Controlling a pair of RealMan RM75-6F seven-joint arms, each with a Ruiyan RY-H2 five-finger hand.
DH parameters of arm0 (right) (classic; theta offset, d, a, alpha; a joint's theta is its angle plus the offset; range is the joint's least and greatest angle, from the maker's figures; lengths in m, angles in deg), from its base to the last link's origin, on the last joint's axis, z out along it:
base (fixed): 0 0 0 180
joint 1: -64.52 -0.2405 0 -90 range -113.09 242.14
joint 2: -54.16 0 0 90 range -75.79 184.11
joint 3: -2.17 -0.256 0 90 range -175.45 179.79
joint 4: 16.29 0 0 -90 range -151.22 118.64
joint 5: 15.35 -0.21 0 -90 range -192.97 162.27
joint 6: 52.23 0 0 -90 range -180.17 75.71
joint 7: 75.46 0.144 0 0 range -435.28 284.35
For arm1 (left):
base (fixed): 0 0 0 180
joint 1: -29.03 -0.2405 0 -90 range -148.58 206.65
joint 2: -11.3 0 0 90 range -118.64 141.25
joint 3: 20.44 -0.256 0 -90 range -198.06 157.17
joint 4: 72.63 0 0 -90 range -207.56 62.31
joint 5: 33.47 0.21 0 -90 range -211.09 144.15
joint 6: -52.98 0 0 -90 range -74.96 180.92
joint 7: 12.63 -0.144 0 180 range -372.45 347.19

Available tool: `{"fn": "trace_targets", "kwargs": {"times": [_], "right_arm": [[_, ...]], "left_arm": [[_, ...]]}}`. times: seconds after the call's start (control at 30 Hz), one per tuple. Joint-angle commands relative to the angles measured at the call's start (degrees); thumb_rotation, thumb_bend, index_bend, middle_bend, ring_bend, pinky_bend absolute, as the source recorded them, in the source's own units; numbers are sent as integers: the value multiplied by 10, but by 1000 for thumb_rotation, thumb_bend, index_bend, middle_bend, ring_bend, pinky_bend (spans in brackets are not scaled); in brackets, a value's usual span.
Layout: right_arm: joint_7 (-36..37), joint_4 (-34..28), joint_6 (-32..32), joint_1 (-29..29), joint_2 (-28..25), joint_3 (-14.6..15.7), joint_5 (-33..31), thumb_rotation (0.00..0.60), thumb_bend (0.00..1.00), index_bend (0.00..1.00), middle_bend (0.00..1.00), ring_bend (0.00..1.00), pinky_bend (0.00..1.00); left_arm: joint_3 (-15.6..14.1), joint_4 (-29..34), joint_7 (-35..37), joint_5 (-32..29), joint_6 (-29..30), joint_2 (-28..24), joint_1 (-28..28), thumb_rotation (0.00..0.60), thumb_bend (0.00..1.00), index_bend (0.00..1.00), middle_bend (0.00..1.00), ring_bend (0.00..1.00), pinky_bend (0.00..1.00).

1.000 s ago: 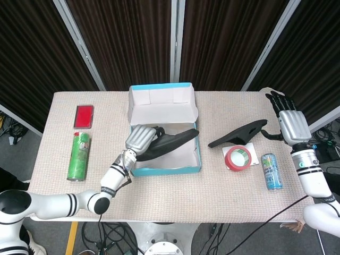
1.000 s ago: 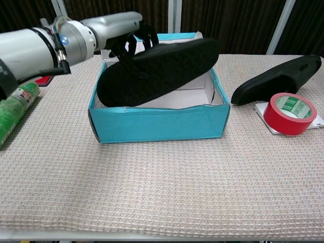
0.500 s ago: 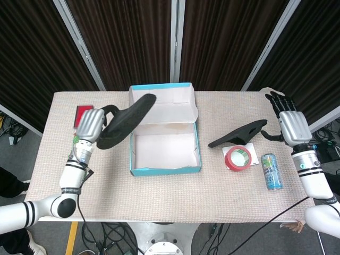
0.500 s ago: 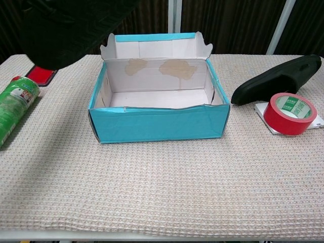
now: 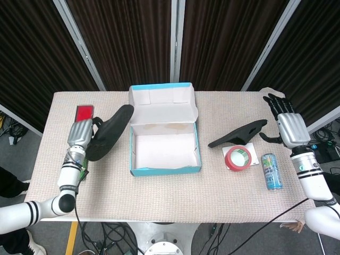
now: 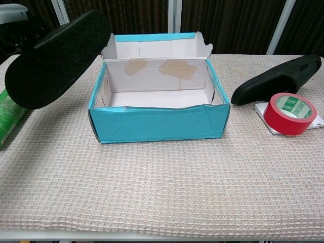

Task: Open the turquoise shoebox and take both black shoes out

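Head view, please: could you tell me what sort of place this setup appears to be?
Probably a robotics lab or test bay, not a home: dark curtains with metal posts enclose a cloth-covered table, loose cables lie on the floor beneath, and unrelated props such as a red tape roll lie about.

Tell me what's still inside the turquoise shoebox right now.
Nothing: the open turquoise cardboard shoebox shows only its bare white floor and stained back wall. One black shoe is in the left hand; the other black shoe lies on the table. The chest view hides only the strip behind the front wall.
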Motion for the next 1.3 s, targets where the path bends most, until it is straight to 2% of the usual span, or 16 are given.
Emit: {"fn": "trace_targets", "kwargs": {"times": [0.03,0.2,0.27,0.33,0.43,0.6,0.77,0.9,1.03,1.3], "right_arm": [[2,0,-2,2,-1,0,-1,600,101,0,6,0,0],[5,3,-2,3,-2,1,0,600,101,0,6,0,0],[6,3,-2,4,-3,0,0,600,101,0,6,0,0],[7,4,-2,4,-3,0,0,600,101,0,6,0,0],[10,4,-3,5,-4,0,1,600,101,0,6,0,0],[13,1,-11,13,-8,4,6,600,101,0,6,0,0],[28,-14,-24,41,-29,26,26,600,104,0,14,0,0],[59,-19,-56,79,-46,58,70,600,148,0,58,0,0],[96,1,-123,129,-41,92,121,600,181,0,92,0,0],[135,36,-231,206,-8,129,167,600,201,0,62,0,0]], "left_arm": [[0,1,-34,-26,12,18,11,600,279,354,450,422,746],[4,14,-68,-63,1,16,21,600,206,165,224,169,561],[7,20,-68,-63,9,15,20,600,166,115,142,66,420],[9,30,-66,-52,22,13,16,600,148,94,106,18,324],[12,51,-59,-40,29,-1,9,600,139,81,81,0,246],[11,103,-31,17,60,-43,-21,600,137,76,81,0,230],[-19,134,23,134,125,-99,-87,600,135,82,82,0,227],[-56,98,65,220,192,-119,-149,600,135,108,97,5,217],[-98,37,123,289,244,-130,-215,600,135,140,142,29,192],[-166,-30,206,372,288,-143,-313,600,135,150,142,29,167]]}}
